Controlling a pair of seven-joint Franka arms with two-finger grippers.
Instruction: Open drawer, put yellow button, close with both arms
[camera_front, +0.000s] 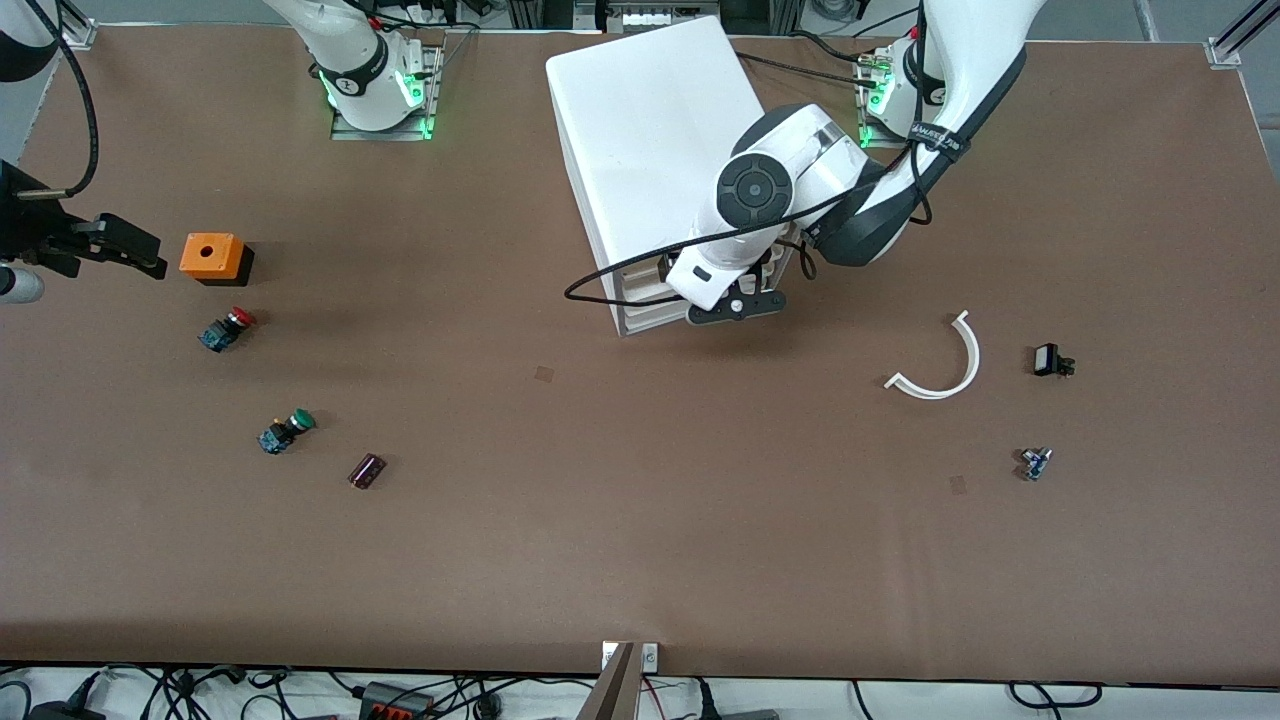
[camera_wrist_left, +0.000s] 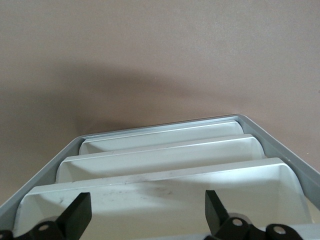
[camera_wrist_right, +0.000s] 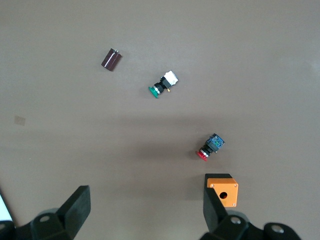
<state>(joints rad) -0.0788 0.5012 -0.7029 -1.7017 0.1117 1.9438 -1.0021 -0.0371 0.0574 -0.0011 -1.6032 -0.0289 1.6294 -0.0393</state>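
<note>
The white cabinet (camera_front: 650, 130) stands at the back middle of the table, its stacked drawers facing the front camera. The drawer (camera_front: 650, 322), the lowest one, lies pushed in; in the left wrist view it is the lip nearest the table (camera_wrist_left: 160, 137). My left gripper (camera_front: 737, 308) hangs open over the drawer fronts (camera_wrist_left: 147, 207), holding nothing. My right gripper (camera_front: 140, 255) hovers open and empty over the right arm's end of the table, beside an orange box (camera_wrist_right: 145, 200). The yellow button is out of view.
Near the right gripper sit the orange box (camera_front: 212, 257), a red-capped switch (camera_front: 226, 329), a green-capped switch (camera_front: 286, 431) and a dark cylinder (camera_front: 367, 470). Toward the left arm's end lie a white curved strip (camera_front: 945, 365), a black part (camera_front: 1050, 360) and a small blue part (camera_front: 1035, 462).
</note>
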